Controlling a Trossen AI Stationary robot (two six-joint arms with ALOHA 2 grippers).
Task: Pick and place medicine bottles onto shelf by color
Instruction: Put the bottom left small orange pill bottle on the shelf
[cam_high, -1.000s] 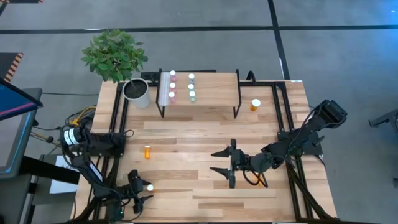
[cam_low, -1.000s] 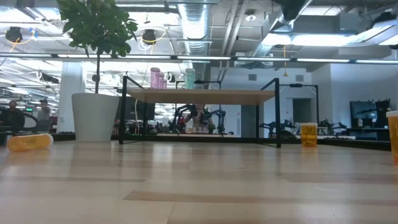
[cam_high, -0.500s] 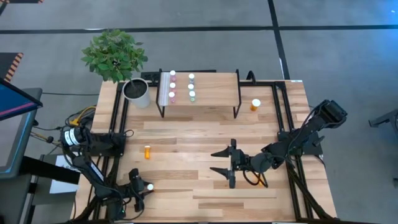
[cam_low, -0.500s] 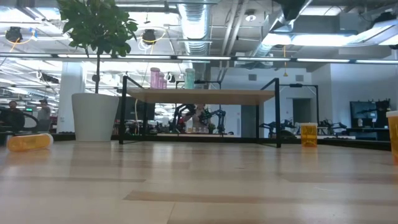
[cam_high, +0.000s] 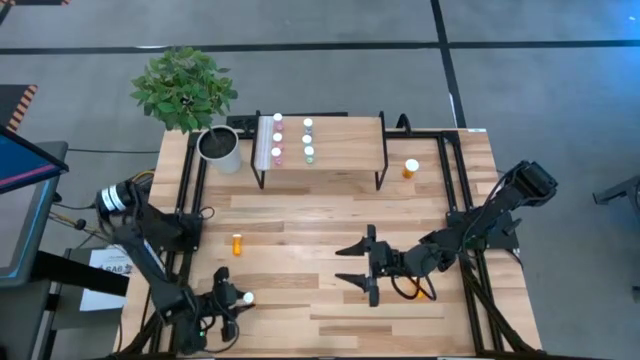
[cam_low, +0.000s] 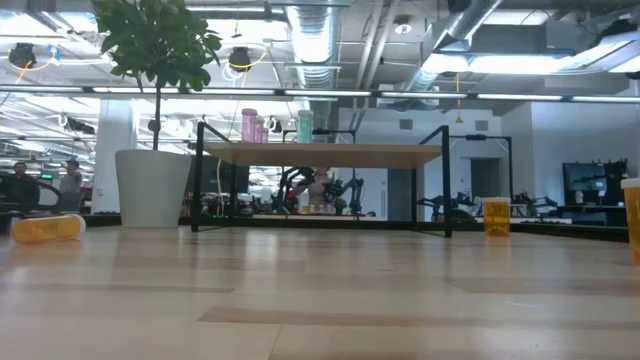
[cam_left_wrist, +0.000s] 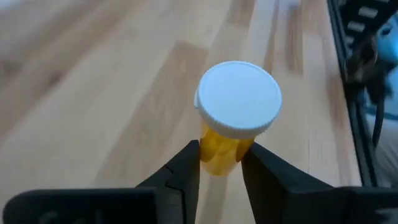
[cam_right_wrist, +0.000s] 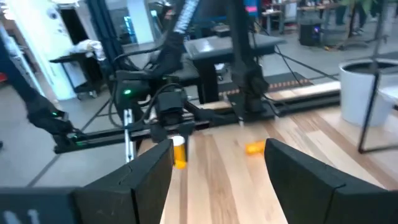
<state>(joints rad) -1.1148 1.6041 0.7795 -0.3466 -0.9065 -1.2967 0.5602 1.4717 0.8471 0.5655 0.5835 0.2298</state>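
Between your left gripper's (cam_left_wrist: 219, 163) closed fingers stands the orange bottle (cam_left_wrist: 231, 127), upright, cap up, at the table's seven o'clock corner. Your shelf (cam_high: 345, 135) lies well off toward twelve o'clock. Your right gripper (cam_high: 362, 266) waits spread wide mid-table.

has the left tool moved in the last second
Yes. In the high view the left tool, shut on an orange bottle, has shifted slightly right, away from the table's left rail.

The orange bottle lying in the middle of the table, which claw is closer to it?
Left. The left claw sits toward the near edge just below the lying orange bottle, gripping another orange bottle. The right claw is farther, across the table to its right.
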